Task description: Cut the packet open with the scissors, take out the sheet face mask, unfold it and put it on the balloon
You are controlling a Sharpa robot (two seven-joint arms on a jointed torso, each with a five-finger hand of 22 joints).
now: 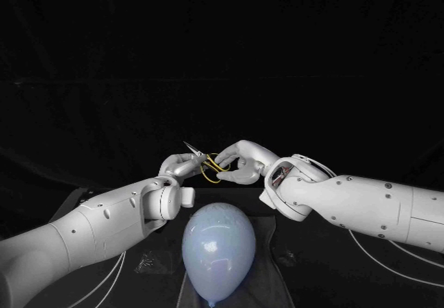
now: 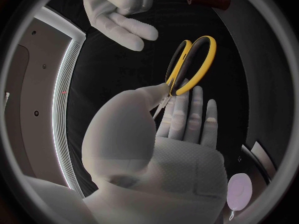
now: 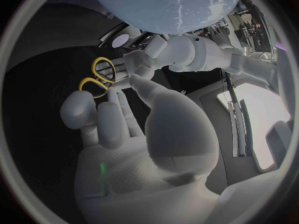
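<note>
The scissors [image 1: 205, 162], with yellow handles [image 2: 193, 64] and short blades pointing up and away, are pinched near the pivot by my left hand [image 1: 178, 165] above the middle of the table. My right hand [image 1: 242, 162] hovers beside the handle loops [image 3: 98, 77] with its fingers [image 2: 127, 27] spread and nothing in them; the left wrist view shows a small gap between them and the handles. A pale blue balloon [image 1: 219, 247] lies lengthwise in front of me, knot towards me, below both hands.
The balloon rests on a dark mat or tray [image 1: 268, 256] with a pale edge [image 2: 65, 99]. A small glinting object [image 1: 146, 260] lies left of the balloon. Both forearms slant in over the tray's sides.
</note>
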